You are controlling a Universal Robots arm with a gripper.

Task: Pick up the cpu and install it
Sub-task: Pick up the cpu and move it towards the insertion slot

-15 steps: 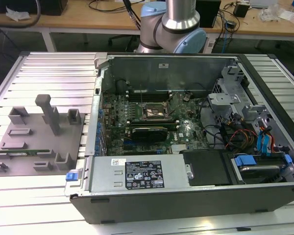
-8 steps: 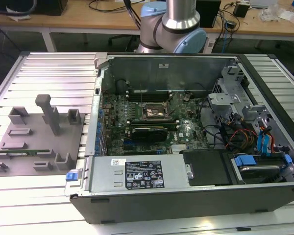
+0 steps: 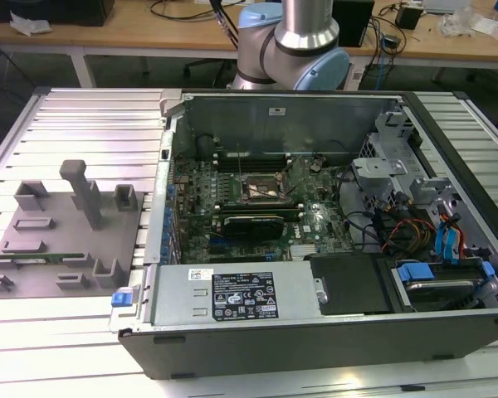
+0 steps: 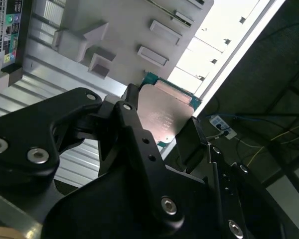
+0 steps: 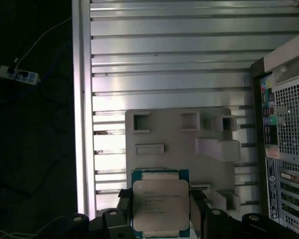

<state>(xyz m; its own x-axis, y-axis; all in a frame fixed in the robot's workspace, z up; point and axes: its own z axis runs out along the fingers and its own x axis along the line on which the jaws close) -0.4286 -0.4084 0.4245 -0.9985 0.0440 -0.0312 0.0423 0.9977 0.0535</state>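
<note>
Silver-lidded cpu sits clenched in your claw, the two black fingers pressing on opposite edges. Its pale metal top and green border face the camera in the first wrist view. Behind the chip in both wrist views you see the grey tray with its raised blocks and slots, lying on the ribbed aluminium worktop. The perforated rear panel of the computer case stands just beside the tray. In the exterior view your arm rises behind the open case, which lies on its side with the motherboard facing up. Near the board's middle, the square black-framed socket shows a dark centre. The tray lies to the exterior view's left of the case, with a thin green memory stick lying in one slot.
</note>
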